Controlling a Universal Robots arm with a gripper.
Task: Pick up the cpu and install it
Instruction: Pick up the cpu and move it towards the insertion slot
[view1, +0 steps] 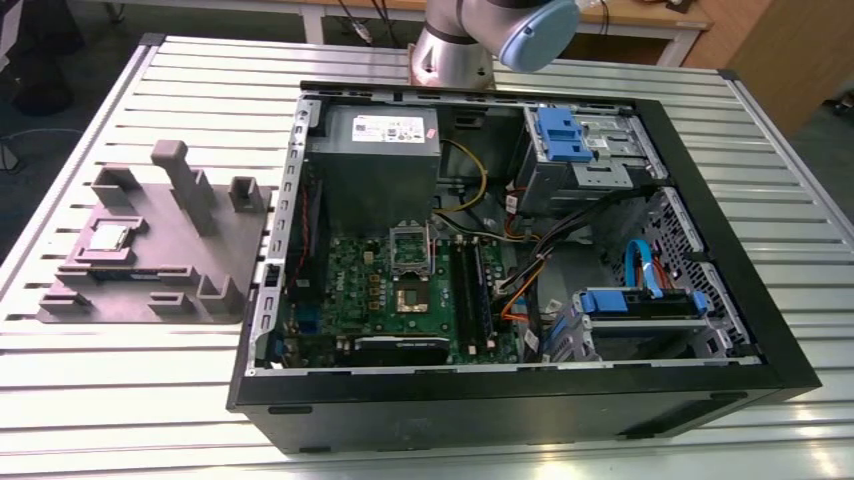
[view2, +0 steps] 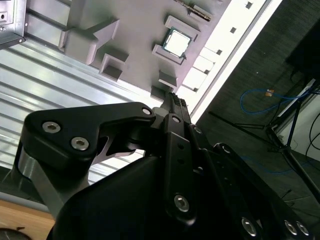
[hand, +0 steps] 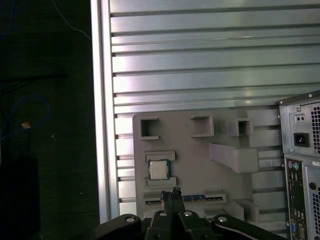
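Plainly, the cpu (hand: 158, 170) lies seated in the grey tray (hand: 200, 162), jaws closed.

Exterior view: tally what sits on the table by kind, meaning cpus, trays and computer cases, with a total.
cpu: 1
tray: 1
case: 1
Total: 3

Cpu (hand: 158, 170) seated in grey tray (hand: 200, 160) recess; claw (hand: 170, 193) tips together, well above cpu, not touching.
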